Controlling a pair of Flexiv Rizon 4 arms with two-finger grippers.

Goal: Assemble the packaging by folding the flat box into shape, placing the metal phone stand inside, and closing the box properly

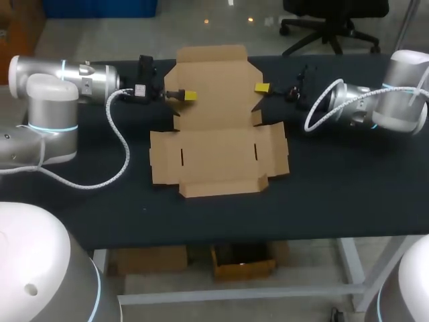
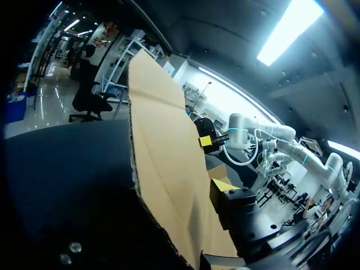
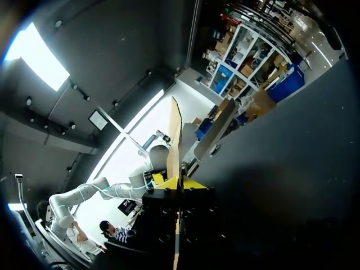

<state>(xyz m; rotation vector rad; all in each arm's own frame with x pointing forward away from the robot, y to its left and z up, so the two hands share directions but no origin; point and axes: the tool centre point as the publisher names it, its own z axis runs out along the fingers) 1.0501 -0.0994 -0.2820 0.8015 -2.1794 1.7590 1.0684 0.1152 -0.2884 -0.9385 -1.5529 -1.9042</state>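
Observation:
The flat brown cardboard box [image 1: 218,144] lies unfolded on the black table [image 1: 335,174]. My left gripper [image 1: 186,96] is at the left edge of the box's back panel [image 1: 211,77]. In the left wrist view the panel [image 2: 163,146] runs past my left gripper [image 2: 216,188]. My right gripper [image 1: 263,88] is at the panel's right edge. In the right wrist view it [image 3: 180,183] is shut on the thin cardboard edge [image 3: 175,135], which stands between its yellow tips. It also shows across the panel [image 2: 206,140] in the left wrist view. No phone stand shows in any view.
The left arm's white cable [image 1: 124,154] loops over the table left of the box. The right arm's cable [image 1: 315,114] curls beside the box's right side. Bare table lies in front of the box, up to the front edge [image 1: 268,231].

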